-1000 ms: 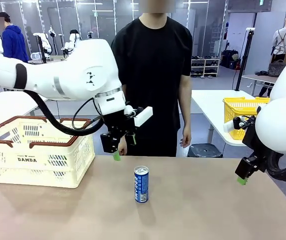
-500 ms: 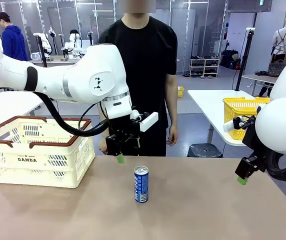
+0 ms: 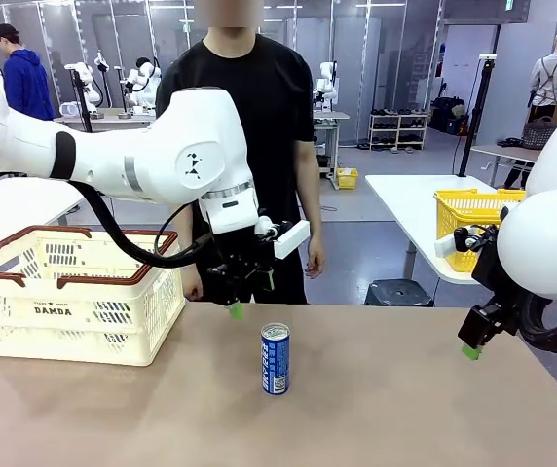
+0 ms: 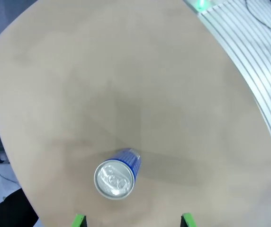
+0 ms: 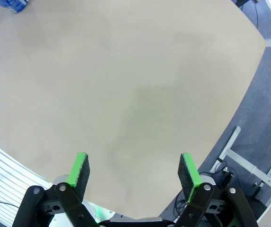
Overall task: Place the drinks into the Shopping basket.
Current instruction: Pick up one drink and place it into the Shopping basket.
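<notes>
A slim blue can [image 3: 276, 358] with white lettering and a silver top stands upright near the middle of the table. My left gripper [image 3: 240, 304] hangs open just behind it and a little to its left, above the table. From above, the can's top [image 4: 115, 176] lies slightly left of the gap between that gripper's [image 4: 133, 220] green pads. The cream Shopping basket [image 3: 84, 292] with brown rim and handles stands at the table's left end. My right gripper [image 3: 470, 348] hovers open at the table's right edge, nothing between its pads [image 5: 81, 170].
A person in black [image 3: 249, 107] stands at the far side behind my left arm, one hand [image 3: 313, 263] hanging down. A yellow mesh basket [image 3: 473, 209] sits on a separate white table at the right. Bare tabletop surrounds the can.
My left gripper has shifted slightly right, nearer the can, still open. The person has stepped to the left. My right arm and the can have stayed put.
</notes>
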